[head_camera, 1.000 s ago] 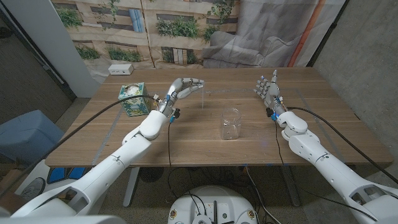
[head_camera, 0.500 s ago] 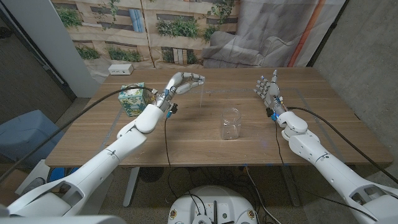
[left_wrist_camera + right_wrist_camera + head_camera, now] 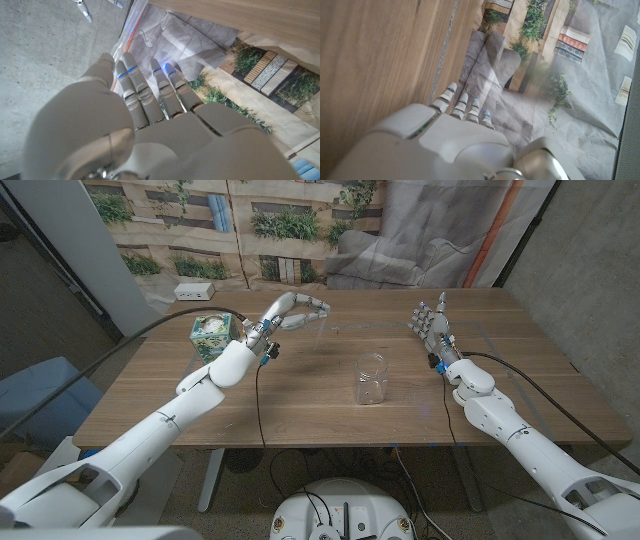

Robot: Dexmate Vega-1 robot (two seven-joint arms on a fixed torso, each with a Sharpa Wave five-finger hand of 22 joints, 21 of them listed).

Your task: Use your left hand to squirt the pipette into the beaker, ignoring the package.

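Left hand (image 3: 296, 312) raised above the left-middle part of the wooden table (image 3: 300, 395), fingers (image 3: 318, 307) curled forward and bunched at the tips. A thin clear pipette (image 3: 321, 332) hangs down from the fingertips, stem pointing at the tabletop; it is faint and hard to trace, but the hand appears to pinch its top. In the left wrist view the hand (image 3: 150, 115) shows from the palm side, fingers held close together; the grip itself is hidden.

Beaker (image 3: 371, 377), clear glass, stands upright near the table's middle, well apart from the pipette and toward the robot's right of it.

Package (image 3: 212, 338), green and white box, sits on the table just beside the left forearm.

Right hand (image 3: 431, 326) stands upright over the table's right side, fingers apart, holding nothing.
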